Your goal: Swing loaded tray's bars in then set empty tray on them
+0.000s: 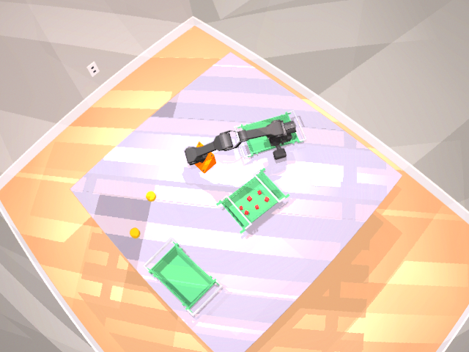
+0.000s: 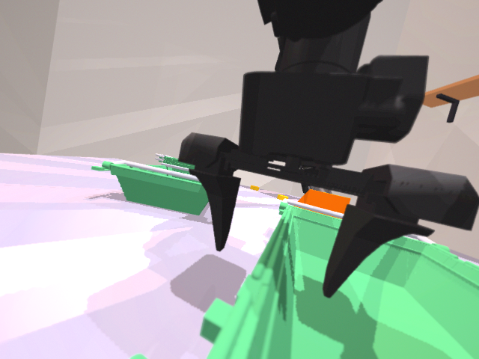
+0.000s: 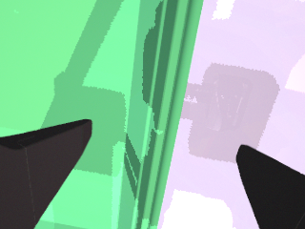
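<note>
Pale grey walls point(image 1: 378, 49) point(image 2: 135, 84) surround a wooden floor point(image 1: 49, 193); one bears a power outlet point(image 1: 93, 69), another a brown shelf point(image 2: 456, 93) on a dark bracket point(image 2: 450, 108). Bright light and shadow stripe the floor.

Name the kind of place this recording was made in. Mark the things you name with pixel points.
Probably a plain indoor room with a robot work table: walls with a power outlet point(image 1: 93, 69), a bracketed shelf point(image 2: 456, 93), and a robot arm point(image 1: 261, 133) point(image 2: 298, 111) mounted among green trays.
</note>
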`<state>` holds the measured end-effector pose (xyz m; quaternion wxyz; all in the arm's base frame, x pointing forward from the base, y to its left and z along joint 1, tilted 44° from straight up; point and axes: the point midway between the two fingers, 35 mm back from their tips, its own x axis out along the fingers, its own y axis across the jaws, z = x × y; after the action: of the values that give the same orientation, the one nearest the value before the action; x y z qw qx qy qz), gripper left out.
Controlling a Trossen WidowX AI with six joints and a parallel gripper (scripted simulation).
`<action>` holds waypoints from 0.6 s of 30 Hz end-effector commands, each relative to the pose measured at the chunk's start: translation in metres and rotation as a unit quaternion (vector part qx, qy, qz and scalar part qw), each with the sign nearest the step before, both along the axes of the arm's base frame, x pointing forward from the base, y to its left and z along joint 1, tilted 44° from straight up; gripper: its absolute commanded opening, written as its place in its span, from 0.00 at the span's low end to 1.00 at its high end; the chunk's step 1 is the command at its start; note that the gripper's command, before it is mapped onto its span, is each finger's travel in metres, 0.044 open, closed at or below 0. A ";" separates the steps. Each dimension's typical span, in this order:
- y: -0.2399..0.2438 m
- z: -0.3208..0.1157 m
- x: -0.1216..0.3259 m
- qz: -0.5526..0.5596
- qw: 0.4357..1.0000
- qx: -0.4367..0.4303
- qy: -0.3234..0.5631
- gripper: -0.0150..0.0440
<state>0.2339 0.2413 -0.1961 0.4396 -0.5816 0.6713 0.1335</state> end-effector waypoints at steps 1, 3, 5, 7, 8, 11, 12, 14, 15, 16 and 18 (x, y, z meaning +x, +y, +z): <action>-0.007 -0.007 -0.001 0.003 1.000 -0.003 0.002 1.00; -0.007 -0.007 -0.001 0.003 1.000 -0.003 0.002 1.00; -0.007 -0.007 -0.001 0.003 1.000 -0.003 0.002 1.00; -0.007 -0.007 -0.001 0.003 1.000 -0.003 0.002 1.00; -0.007 -0.007 -0.001 0.003 1.000 -0.003 0.002 0.98; -0.007 -0.007 -0.001 0.003 1.000 -0.003 0.002 0.90; -0.007 -0.007 -0.001 0.003 1.000 -0.003 0.002 0.88; -0.007 -0.007 -0.001 0.003 1.000 -0.003 0.002 0.83; -0.007 -0.007 -0.001 0.003 1.000 -0.003 0.002 0.80; -0.007 -0.007 -0.001 0.003 1.000 -0.003 0.002 0.78; -0.007 -0.007 -0.001 0.003 1.000 -0.003 0.002 0.73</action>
<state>0.2327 0.2354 -0.2018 0.4370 -0.5828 0.6721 0.1328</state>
